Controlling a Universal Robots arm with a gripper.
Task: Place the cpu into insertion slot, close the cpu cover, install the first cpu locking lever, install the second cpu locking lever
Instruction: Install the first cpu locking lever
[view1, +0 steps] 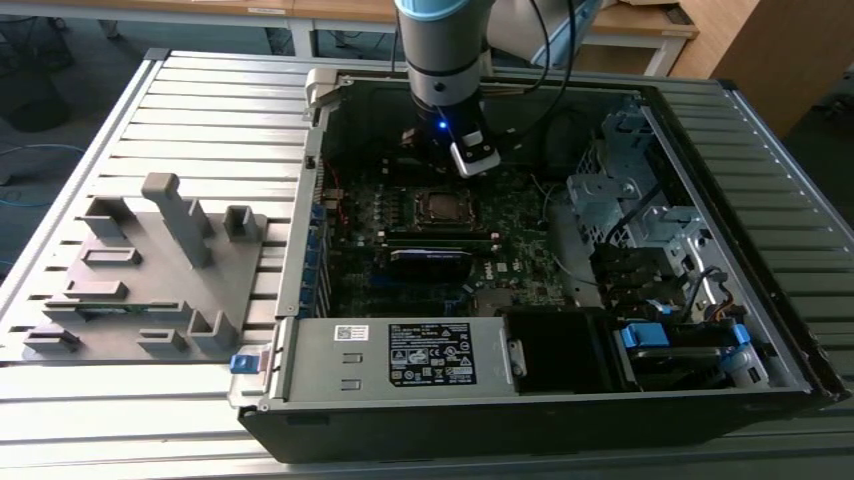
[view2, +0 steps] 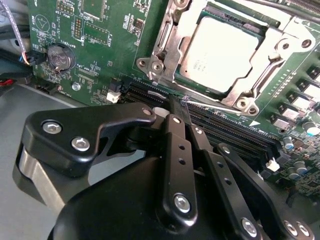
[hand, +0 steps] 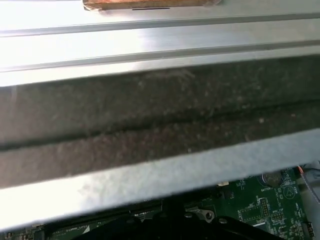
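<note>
Ribbed metal table (view1: 174, 100) carries an open computer case (view1: 400, 430). In the second wrist view we note the cpu (view2: 220, 50) lying under the lowered cpu cover (view2: 171, 45). Gripper (view2: 176, 102) pinched narrow, tips at a thin wire lever (view2: 215, 106) beside the cover.

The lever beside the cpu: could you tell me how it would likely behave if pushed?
The lever looks like a thin bare metal rod, so it probably flexes springily rather than staying stiff. Its smooth shine suggests it could slip off the narrow fingers. One end seems pinned by the cover, so it would likely swing, not slide.
</note>
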